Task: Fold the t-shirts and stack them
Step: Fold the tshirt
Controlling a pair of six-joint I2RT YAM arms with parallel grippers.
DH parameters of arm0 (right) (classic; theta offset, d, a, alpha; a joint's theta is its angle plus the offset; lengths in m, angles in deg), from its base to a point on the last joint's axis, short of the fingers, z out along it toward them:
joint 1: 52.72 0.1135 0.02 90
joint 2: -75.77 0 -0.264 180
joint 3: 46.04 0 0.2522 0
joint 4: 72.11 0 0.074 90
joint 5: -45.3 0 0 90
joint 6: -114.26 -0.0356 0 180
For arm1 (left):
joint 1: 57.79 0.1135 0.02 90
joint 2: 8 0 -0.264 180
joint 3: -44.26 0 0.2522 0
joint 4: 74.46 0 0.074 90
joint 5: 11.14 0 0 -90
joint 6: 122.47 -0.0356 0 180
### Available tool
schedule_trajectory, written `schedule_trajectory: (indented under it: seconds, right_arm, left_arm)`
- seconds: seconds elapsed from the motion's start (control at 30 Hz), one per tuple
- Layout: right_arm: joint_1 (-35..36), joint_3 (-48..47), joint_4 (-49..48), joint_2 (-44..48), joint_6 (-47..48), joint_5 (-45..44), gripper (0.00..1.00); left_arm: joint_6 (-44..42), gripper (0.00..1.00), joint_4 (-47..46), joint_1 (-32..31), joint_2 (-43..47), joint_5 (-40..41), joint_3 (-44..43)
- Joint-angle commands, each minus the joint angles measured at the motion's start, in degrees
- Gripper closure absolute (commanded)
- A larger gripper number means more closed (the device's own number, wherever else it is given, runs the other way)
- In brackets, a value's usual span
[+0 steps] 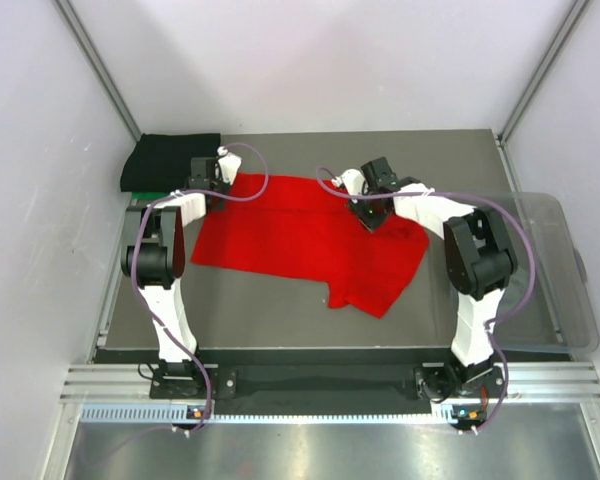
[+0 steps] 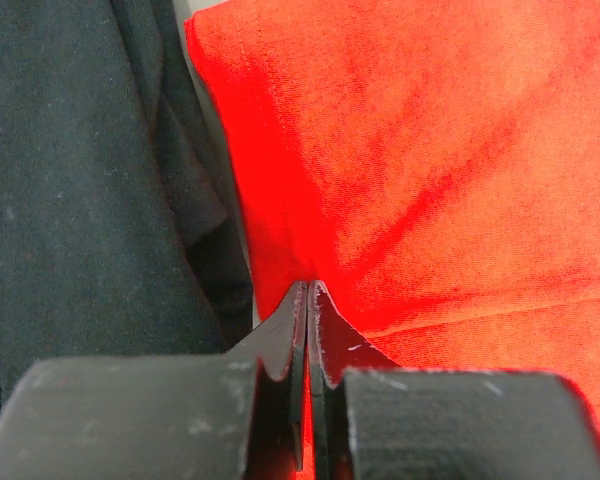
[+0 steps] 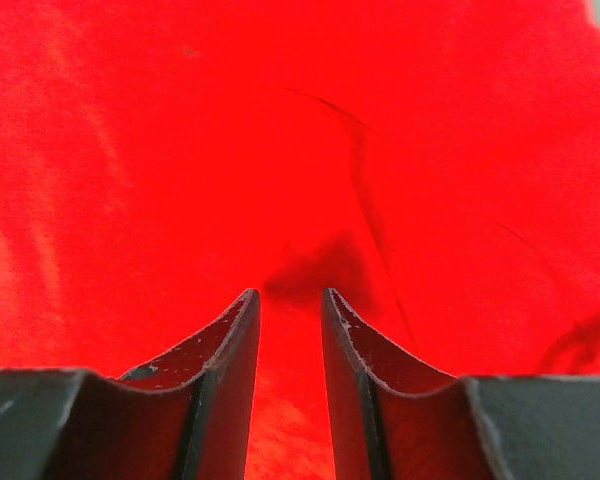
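From above, the red t-shirt (image 1: 300, 240) is lying spread over the middle of the dark table (image 1: 260, 310), with a sleeve trailing toward the near edge. A black t-shirt (image 1: 170, 160) is lying folded at the far left corner, and a clear plastic bin (image 1: 555, 300) is standing along the right side. The left gripper (image 1: 214, 178) is reaching to the red shirt's far left corner, just beside the black cloth. The right gripper (image 1: 368, 218) is hanging over the shirt's far right part. In the left wrist view, the left gripper (image 2: 308, 290) is pressing its jaws together on the edge of the red t-shirt (image 2: 430, 150), with creases running out from the tips. The black t-shirt (image 2: 80, 180) is filling the left side, right against the red edge. In the right wrist view, the right gripper (image 3: 290, 298) is holding its jaws slightly apart with nothing between them, pointing down at the red t-shirt (image 3: 280, 130), which is filling the whole picture.
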Motion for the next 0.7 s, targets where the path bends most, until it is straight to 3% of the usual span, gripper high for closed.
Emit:
schedule_trajectory:
  seconds: [0.0, 0.67]
  right_arm:
    - [0.1, -4.0, -0.1, -0.8, -1.2, 4.7, 0.68]
    - [1.2, -3.7, 0.2, -3.6, -2.0, 8.2, 0.64]
  left_arm:
    - [-0.6, 1.0, 2.2, 0.5, 0.0, 2.1, 0.1]
    - [-1.2, 1.0, 1.8, 0.9, 0.0, 2.4, 0.7]
